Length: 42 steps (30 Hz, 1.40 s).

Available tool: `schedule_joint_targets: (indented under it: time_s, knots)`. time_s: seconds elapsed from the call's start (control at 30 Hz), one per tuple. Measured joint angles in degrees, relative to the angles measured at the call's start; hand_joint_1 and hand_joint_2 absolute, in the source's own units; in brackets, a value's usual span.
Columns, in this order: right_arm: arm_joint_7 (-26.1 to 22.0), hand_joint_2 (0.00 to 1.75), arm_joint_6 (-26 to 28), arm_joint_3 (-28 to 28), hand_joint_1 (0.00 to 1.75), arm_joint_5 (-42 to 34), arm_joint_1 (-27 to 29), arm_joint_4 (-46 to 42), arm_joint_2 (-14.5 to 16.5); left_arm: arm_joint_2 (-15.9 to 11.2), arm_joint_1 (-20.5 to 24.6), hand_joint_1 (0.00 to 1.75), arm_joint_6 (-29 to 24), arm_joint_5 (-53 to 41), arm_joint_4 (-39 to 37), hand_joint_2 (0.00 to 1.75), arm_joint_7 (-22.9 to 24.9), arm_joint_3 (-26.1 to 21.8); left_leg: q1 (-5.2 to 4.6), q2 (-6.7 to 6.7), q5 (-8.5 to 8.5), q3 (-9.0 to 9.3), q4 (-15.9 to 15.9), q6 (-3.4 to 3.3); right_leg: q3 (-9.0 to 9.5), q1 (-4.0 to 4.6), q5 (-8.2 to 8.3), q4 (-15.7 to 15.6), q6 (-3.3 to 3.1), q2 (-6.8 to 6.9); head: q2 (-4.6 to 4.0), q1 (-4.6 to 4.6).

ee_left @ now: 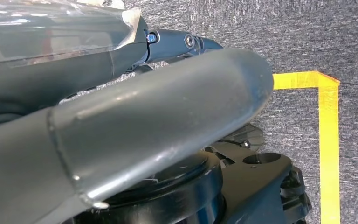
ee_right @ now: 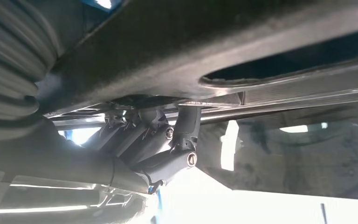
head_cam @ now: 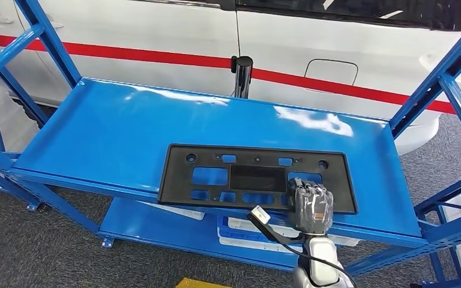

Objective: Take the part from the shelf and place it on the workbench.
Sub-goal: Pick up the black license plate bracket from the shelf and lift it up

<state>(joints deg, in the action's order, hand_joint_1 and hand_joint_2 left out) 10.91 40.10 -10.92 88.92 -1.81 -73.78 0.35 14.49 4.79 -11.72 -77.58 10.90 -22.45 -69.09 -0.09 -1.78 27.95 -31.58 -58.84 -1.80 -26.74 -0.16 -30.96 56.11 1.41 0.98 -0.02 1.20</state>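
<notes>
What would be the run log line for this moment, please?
stage: grasping | right hand: on black part near edge | part: flat on blue shelf | left hand: holds nothing

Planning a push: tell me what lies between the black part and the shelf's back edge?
Nothing: in the head view, bare blue shelf runs from the part to the back edge.

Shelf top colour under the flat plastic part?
Glossy blue metal shelf; black flat plastic part. Head view shows it best.
</notes>
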Motion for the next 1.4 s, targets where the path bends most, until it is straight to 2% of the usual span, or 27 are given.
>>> schedule_joint_targets:
  time_s: [0.3, 0.4, 0.5, 0.6, 0.67, 0.73, 0.8, 0.87, 0.97, 1.07, 1.13, 1.2, 1.3, 1.4]
  knots:
    - [-0.76, 1.75, 0.00, 2.82, 1.75, -0.27, 3.05, -3.75, 1.03, 0.00, 0.00, 0.00, 0.00, -0.03, -0.03, 0.00, 0.01, 0.21, 0.01, 0.19, 0.09, -0.02, 0.00, -0.12, -0.11, 0.03, -0.01, -0.06, 0.02, -0.07, 0.00, 0.02]
    - [-4.26, 1.75, 0.00, 3.63, 1.75, -2.73, 3.66, -4.62, 1.70, 0.00, 0.00, 0.00, 0.02, -0.26, -0.03, 0.00, 0.17, 0.26, 0.08, 0.21, 0.09, -0.02, 0.00, -0.11, -0.10, 0.11, -0.01, -0.06, 0.02, -0.08, 0.00, 0.00]
    - [-14.37, 1.75, 0.02, 5.76, 1.75, -10.77, 5.77, -7.21, 4.01, -0.04, -0.02, 0.00, 0.49, -1.09, -0.03, 0.00, 0.92, 0.57, 0.12, 0.23, 0.10, -0.05, 0.00, -0.11, -0.11, 0.16, -0.01, -0.04, 0.02, -0.09, 0.00, -0.01]
    - [-24.39, 1.75, 0.04, 5.57, 1.75, -22.59, 9.06, -11.97, 6.59, -0.55, -0.04, 0.00, 2.51, -2.97, -0.03, 0.00, 2.77, 1.61, 0.18, 0.42, 0.14, -0.11, 0.01, -0.05, -0.16, 0.20, -0.01, 0.00, 0.02, -0.23, 0.00, 0.01]
    - [-28.43, 1.75, -0.17, 2.42, 1.75, -31.84, 10.52, -15.08, 7.45, -1.35, -0.04, 0.00, 4.21, -4.21, -0.03, 0.00, 3.75, 2.71, 0.24, 0.57, 0.17, -0.15, 0.04, 0.01, -0.17, 0.26, -0.01, 0.02, 0.02, -0.41, 0.00, 0.01]
    - [-30.79, 1.75, -1.83, -3.16, 1.75, -43.64, 9.64, -16.34, 7.06, -2.29, -0.04, 0.00, 4.71, -3.81, -0.03, 0.00, 3.63, 3.39, 0.28, 0.75, 0.18, -0.24, 0.07, 0.06, -0.11, 0.33, 0.02, 0.11, 0.02, -0.64, 0.00, 0.00]
    - [-32.64, 1.75, -7.42, -10.33, 1.75, -57.49, 5.51, -15.77, 6.17, -3.17, 0.00, 0.00, 3.59, -1.08, -0.03, 0.00, 2.75, 3.07, 0.30, 1.17, 0.17, -0.21, 0.07, 0.08, -0.24, 0.37, 0.07, 0.22, 0.02, -1.01, 0.00, 0.01]
    - [-33.58, 1.75, -16.51, -16.81, 1.75, -68.80, 0.43, -14.15, 6.40, -3.87, 0.20, 0.00, 1.29, 1.87, -0.01, 0.00, 2.70, 2.03, 0.31, 1.50, 0.19, 0.01, 0.07, 0.12, -0.46, 0.37, 0.06, 0.27, 0.01, -1.28, 0.00, 0.01]
    - [-33.70, 1.75, -29.07, -23.24, 1.75, -77.57, -4.77, -11.33, 8.53, -4.32, 0.46, 0.00, -3.42, 5.09, 0.10, 0.00, 4.25, 0.16, 0.38, 1.33, 0.17, 0.07, 0.08, 0.18, -0.52, 0.37, 0.03, 0.31, -0.02, -1.16, 0.00, 0.03]
    - [-34.64, 1.75, -38.23, -27.15, 1.75, -83.50, -7.96, -8.91, 9.68, -3.85, 0.49, 0.00, -9.64, 7.34, 0.13, 0.00, 6.44, -2.17, 0.45, 1.19, 0.14, -0.08, 0.08, 0.19, -0.52, 0.38, 0.03, 0.36, -0.02, -1.04, 0.00, 0.00]
    - [-35.21, 1.75, -41.98, -28.80, 1.75, -86.31, -9.35, -7.36, 10.03, -2.85, 0.54, 0.00, -14.01, 8.32, 0.16, 0.87, 8.00, -3.44, 0.41, 1.20, 0.14, -0.21, 0.08, 0.19, -0.37, 0.37, 0.04, 0.38, -0.01, -1.04, 0.01, 0.01]
    - [-35.44, 1.75, -43.55, -30.16, 1.75, -87.55, -10.31, -6.03, 10.24, -1.78, 0.58, 0.00, -16.28, 9.22, 0.18, 1.75, 8.56, -4.62, 0.36, 1.21, 0.13, -0.31, 0.08, 0.19, -0.27, 0.36, 0.05, 0.38, 0.00, -1.04, 0.01, 0.01]
    - [-35.91, 1.75, -43.75, -31.07, 1.75, -88.79, -10.50, -5.25, 9.96, -0.60, 0.57, 0.00, -16.09, 9.02, 0.12, 1.75, 8.91, -5.73, 0.30, 1.18, 0.14, -0.35, 0.07, 0.18, -0.33, 0.32, 0.04, 0.37, 0.00, -1.03, 0.00, -0.01]
    - [-36.76, 1.75, -42.17, -30.38, 1.75, -89.21, -8.77, -6.41, 8.37, 0.04, 0.53, 0.00, -14.59, 7.68, 0.03, 1.75, 8.15, -5.82, 0.23, 1.15, 0.17, -0.36, 0.07, 0.17, -0.57, 0.24, 0.02, 0.34, 0.01, -1.02, 0.00, -0.01]
